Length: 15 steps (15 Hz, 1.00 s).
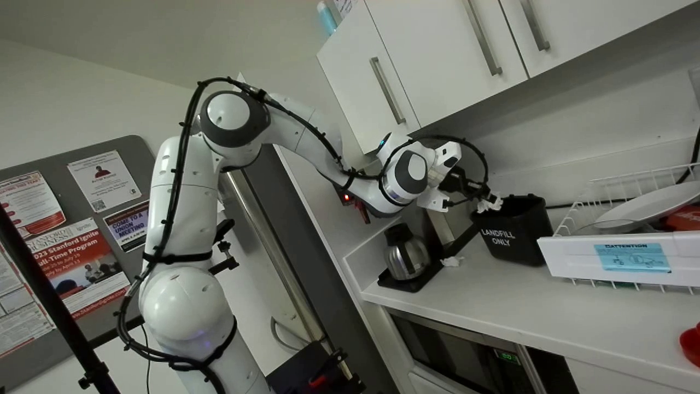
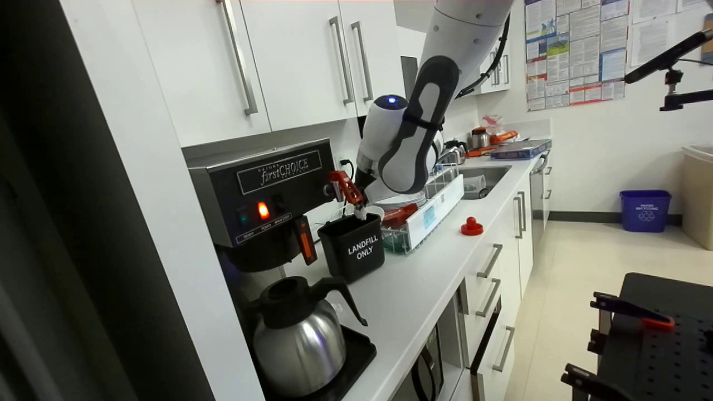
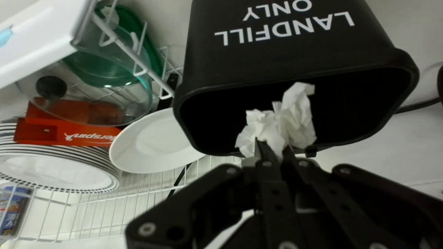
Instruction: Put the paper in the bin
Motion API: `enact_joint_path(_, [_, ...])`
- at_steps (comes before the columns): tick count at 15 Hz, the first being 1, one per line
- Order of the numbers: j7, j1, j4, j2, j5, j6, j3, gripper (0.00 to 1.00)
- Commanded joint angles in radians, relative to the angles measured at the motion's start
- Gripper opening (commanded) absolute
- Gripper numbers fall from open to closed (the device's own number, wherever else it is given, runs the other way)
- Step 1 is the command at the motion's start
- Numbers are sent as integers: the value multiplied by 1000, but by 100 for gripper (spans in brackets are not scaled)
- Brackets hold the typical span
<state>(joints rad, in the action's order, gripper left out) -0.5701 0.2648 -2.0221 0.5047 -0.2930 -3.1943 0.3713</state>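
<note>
The paper [image 3: 277,129] is white, the bin [image 3: 290,57] black.

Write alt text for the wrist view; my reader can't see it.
A gripper pinches a crumpled white paper wad, seen against the dark opening of a black bin whose words, LANDFILL ONLY, appear upside down. At left are a plate stack and a white plate.

Paper [image 3: 277,128] at bin [image 3: 290,58] mouth, dish rack [image 1: 574,256] alongside

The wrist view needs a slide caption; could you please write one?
Gripper pinching crumpled paper at the open mouth of the bin marked LANDFILL ONLY.
</note>
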Motion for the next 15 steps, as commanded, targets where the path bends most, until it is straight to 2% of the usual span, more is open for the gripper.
enact_joint_path(1, [177, -154, 74, 41, 166, -21, -181, 2])
enact_joint_path(3, [270, -216, 120, 62, 238, -3, -256, 2])
enact_joint_path(5, [327, -254, 158, 81, 280, 7, -299, 2])
enact_joint_path(9, [392, -292, 222, 119, 317, 45, -345, 2])
enact_joint_path(10, [401, -297, 233, 126, 319, 57, -351, 25])
enact_joint_path(15, [417, -313, 268, 149, 330, 92, -364, 63])
